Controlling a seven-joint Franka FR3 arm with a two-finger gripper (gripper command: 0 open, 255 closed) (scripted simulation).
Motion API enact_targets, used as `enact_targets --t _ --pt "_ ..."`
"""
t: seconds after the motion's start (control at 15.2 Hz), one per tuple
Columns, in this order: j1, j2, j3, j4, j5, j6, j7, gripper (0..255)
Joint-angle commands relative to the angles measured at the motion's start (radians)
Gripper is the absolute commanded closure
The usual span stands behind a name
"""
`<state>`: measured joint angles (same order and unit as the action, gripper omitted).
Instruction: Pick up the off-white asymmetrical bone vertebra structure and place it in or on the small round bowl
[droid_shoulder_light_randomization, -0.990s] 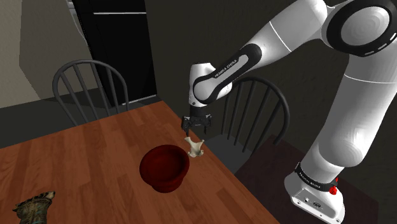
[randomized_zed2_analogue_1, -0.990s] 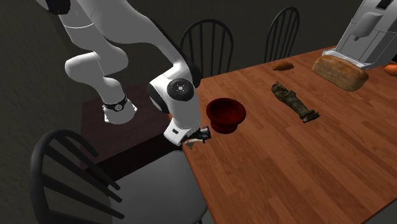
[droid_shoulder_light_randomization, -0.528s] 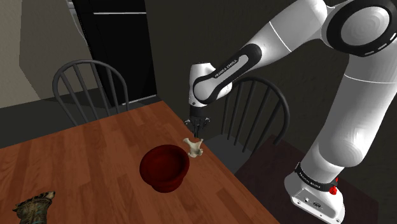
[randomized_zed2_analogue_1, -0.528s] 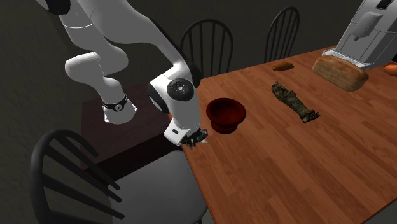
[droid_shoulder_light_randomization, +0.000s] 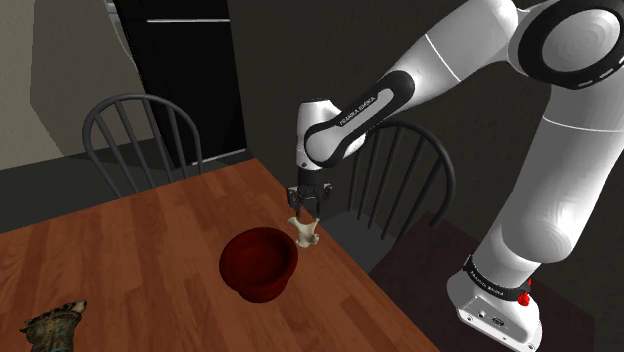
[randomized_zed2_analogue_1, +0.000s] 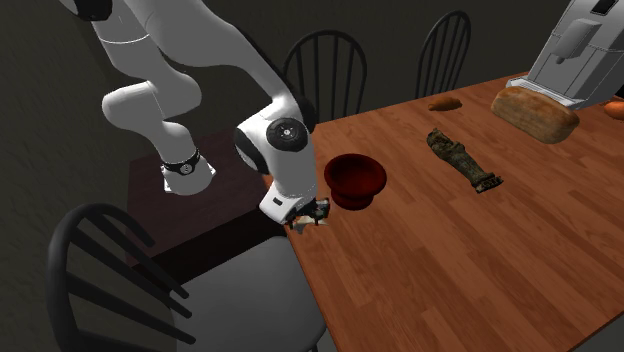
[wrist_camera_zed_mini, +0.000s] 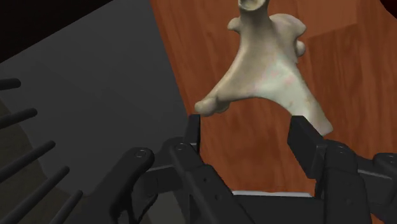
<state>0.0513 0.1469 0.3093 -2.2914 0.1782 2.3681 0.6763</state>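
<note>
The off-white bone vertebra (droid_shoulder_light_randomization: 306, 233) stands on the wooden table (droid_shoulder_light_randomization: 130, 250) close to its edge, just beside the dark red round bowl (droid_shoulder_light_randomization: 260, 262). My black gripper (droid_shoulder_light_randomization: 306, 208) hangs straight above the bone, pointing down at its top. In the wrist view the bone (wrist_camera_zed_mini: 267, 70) spreads out right ahead of the gripper (wrist_camera_zed_mini: 248, 130), whose fingers (wrist_camera_zed_mini: 193, 130) stand apart on either side of the bone's near end without clasping it. From the second exterior view, the gripper (randomized_zed2_analogue_1: 306, 214) sits at the table's edge next to the bowl (randomized_zed2_analogue_1: 355, 180).
A dark spindle chair (droid_shoulder_light_randomization: 395, 180) stands just past the table edge behind the gripper, and another chair (droid_shoulder_light_randomization: 140, 130) is at the far side. A dark figurine (randomized_zed2_analogue_1: 460, 160), a bread loaf (randomized_zed2_analogue_1: 533, 112) and a white appliance (randomized_zed2_analogue_1: 585, 50) lie farther along the table.
Half a second ago the fingers were shut together a little above the bone. Now they are apart again and lower, at the bone's top. The bone and bowl have not moved.
</note>
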Motion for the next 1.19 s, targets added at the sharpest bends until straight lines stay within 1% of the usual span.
enact_targets --t 0.0,0.07,0.2,0.26,0.73,1.12 --pt "0.059 -0.039 0.009 -0.06 -0.105 0.073 0.181 0" --pt "0.097 -0.053 0.015 -0.086 -0.193 0.107 0.312 0" --pt "0.175 -0.057 0.022 -0.112 -0.402 0.137 0.605 0" --pt "0.189 -0.054 0.023 -0.112 -0.44 0.136 0.657 0" --pt "0.196 0.043 -0.007 -0.114 -0.528 0.225 0.719 0" --pt "0.196 0.043 -0.007 -0.114 -0.528 0.225 0.719 0"
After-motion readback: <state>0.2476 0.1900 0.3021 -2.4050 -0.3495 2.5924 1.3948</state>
